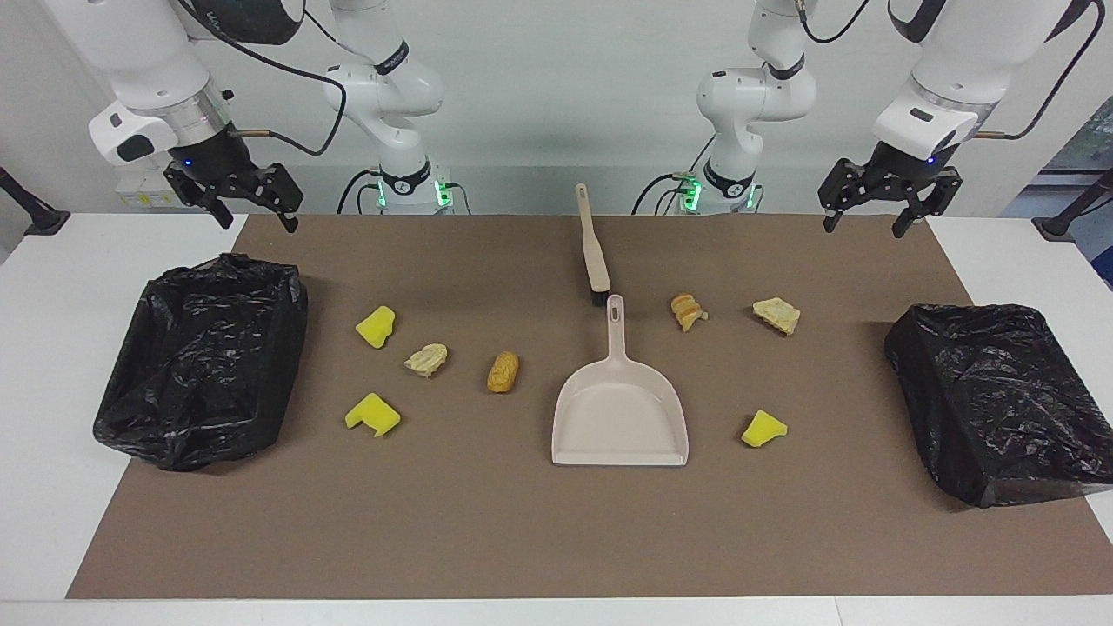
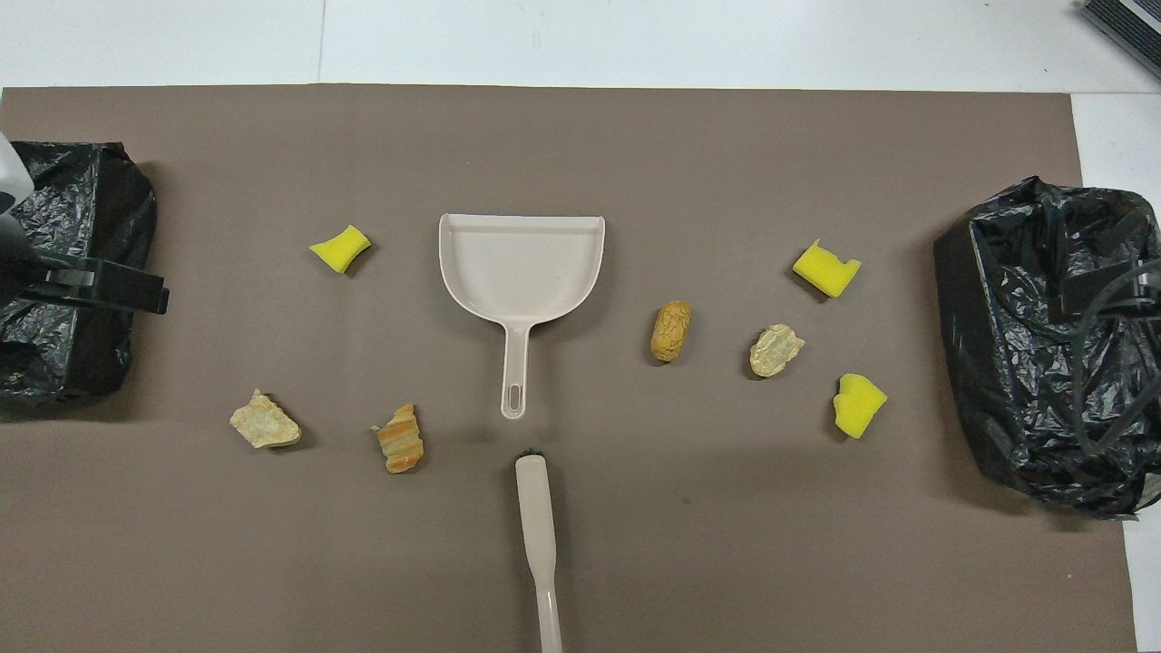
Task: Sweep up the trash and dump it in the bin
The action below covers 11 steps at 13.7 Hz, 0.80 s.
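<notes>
Several pieces of trash lie on the brown mat: yellow sponge chunks [image 1: 376, 326] [image 1: 372, 414] [image 1: 763, 429] and bread pieces [image 1: 426, 359] [image 1: 503, 371] [image 1: 688, 311] [image 1: 776, 314]. A beige dustpan [image 1: 619, 409] [image 2: 521, 268] lies flat mid-mat, handle toward the robots. The beige brush [image 1: 594, 248] [image 2: 537, 526] lies just nearer the robots, in line with that handle. A black-bagged bin [image 1: 204, 361] [image 2: 1043, 345] stands at the right arm's end. My right gripper [image 1: 258, 217] hangs open and empty above that bin. My left gripper [image 1: 863, 228] [image 2: 91, 286] hangs open and empty at the left arm's end.
A second black-bagged bin [image 1: 1000, 400] [image 2: 54, 363] stands at the left arm's end of the mat. White table [image 1: 52, 417] borders the mat [image 1: 522, 539] on all sides but the robots'.
</notes>
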### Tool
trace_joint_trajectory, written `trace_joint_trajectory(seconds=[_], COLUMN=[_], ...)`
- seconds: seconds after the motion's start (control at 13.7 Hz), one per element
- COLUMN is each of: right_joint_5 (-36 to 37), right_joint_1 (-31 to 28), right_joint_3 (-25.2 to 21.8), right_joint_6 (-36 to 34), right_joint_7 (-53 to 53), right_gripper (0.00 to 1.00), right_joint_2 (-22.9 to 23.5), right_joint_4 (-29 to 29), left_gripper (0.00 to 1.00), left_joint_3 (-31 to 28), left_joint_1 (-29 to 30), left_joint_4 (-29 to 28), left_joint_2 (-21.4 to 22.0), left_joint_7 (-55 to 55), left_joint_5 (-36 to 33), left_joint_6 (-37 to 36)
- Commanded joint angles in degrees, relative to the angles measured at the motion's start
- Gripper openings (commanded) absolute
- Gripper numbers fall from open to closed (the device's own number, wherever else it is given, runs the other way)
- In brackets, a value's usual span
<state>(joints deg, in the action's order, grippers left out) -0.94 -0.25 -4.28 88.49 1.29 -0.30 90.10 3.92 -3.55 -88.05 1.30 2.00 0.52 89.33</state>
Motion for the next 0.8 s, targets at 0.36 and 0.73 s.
trace_joint_trajectory(seconds=[0.36, 0.73], right_joint_5=[-1.08, -7.39], right_joint_1=[6.39, 10.44], right_joint_3=[0.42, 0.50], right_joint_6=[8.80, 15.83], right_joint_7=[3.27, 9.69], right_gripper=[1.00, 1.00], right_joint_2=[4.16, 12.06], right_joint_4=[3.60, 1.59], left_gripper=[1.00, 1.00], left_joint_3=[0.03, 0.21], left_joint_1=[-9.88, -22.01], left_joint_4=[-11.14, -29.95], left_joint_2=[4.84, 13.45], left_joint_7=[-8.67, -20.07], left_joint_5=[0.89, 1.94], left_joint_6=[1.79, 11.54])
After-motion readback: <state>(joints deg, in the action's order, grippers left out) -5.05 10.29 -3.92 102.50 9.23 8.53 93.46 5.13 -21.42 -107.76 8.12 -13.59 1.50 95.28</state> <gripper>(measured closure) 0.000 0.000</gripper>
